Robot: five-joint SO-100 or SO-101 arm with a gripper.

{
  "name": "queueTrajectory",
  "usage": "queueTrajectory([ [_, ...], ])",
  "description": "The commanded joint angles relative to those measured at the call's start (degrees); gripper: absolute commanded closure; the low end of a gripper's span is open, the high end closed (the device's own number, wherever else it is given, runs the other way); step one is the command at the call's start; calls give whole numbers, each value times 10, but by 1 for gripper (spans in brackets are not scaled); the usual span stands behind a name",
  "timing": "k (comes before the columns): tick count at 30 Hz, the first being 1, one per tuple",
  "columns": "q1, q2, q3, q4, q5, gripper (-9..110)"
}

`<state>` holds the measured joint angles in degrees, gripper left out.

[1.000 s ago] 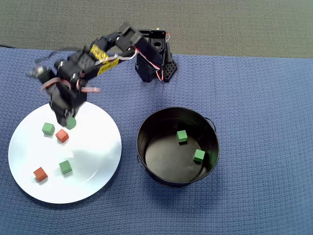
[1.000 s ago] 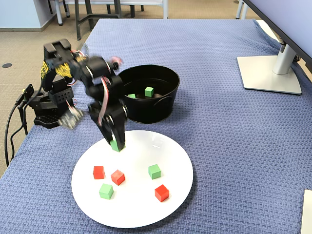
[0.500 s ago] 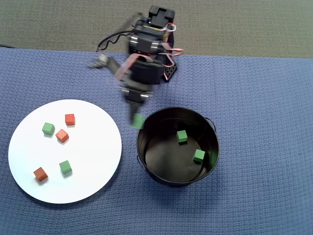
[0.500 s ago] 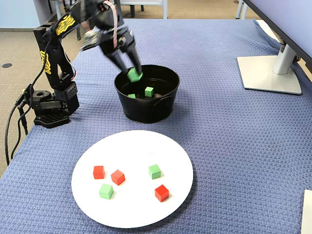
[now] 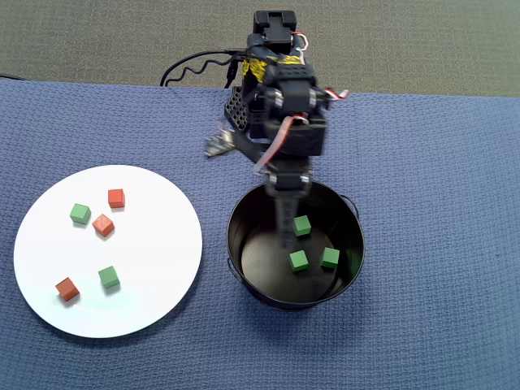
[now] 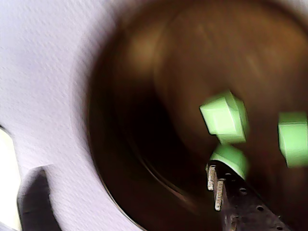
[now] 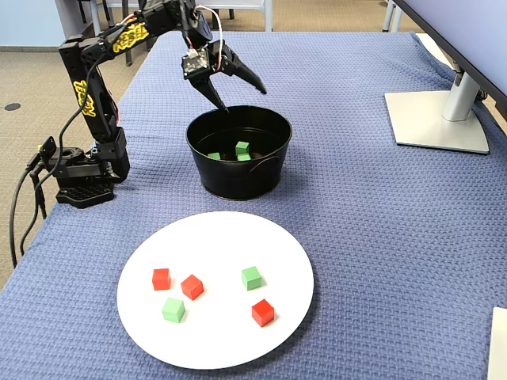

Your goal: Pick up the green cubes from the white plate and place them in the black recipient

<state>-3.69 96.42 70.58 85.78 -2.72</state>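
The black recipient [image 5: 231, 244] [image 7: 238, 180] holds three green cubes [image 5: 298, 260] [image 7: 242, 148] [image 6: 222, 118] on its floor. My gripper [image 7: 242, 99] [image 6: 125, 169] hangs open above the recipient's far rim in the fixed view, with nothing between its fingers. In the overhead view one finger [image 5: 286, 227] reaches over the recipient's inside. The white plate [image 5: 146, 244] [image 7: 222, 245] carries two more green cubes [image 5: 80, 213] [image 5: 109, 277] [image 7: 251, 277] [image 7: 173, 310] among three red ones [image 5: 103, 225]. The wrist view is blurred.
The arm's base [image 7: 79, 178] stands on the blue cloth left of the recipient in the fixed view. A monitor stand [image 7: 444, 119] sits at the far right. Red cubes [image 7: 191, 286] lie between the green ones on the plate.
The gripper lifted a green cube off the plate, swung it over the recipient and opened. That cube now lies inside, making three there.
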Motion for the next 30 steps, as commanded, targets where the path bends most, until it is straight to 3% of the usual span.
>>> queueTrajectory([
  [1, 132, 13, -51, 13, -94, 69],
  [3, 214, 12, -41, -4, -126, 80],
  [6, 323, -20, -33, -33, -178, 88],
  [12, 433, -139, -48, -83, -269, 100],
  [15, 436, -198, -59, -94, -349, 99],
  [22, 415, -257, -70, -159, -564, 85],
  [30, 440, -343, -142, -229, -687, 82],
])
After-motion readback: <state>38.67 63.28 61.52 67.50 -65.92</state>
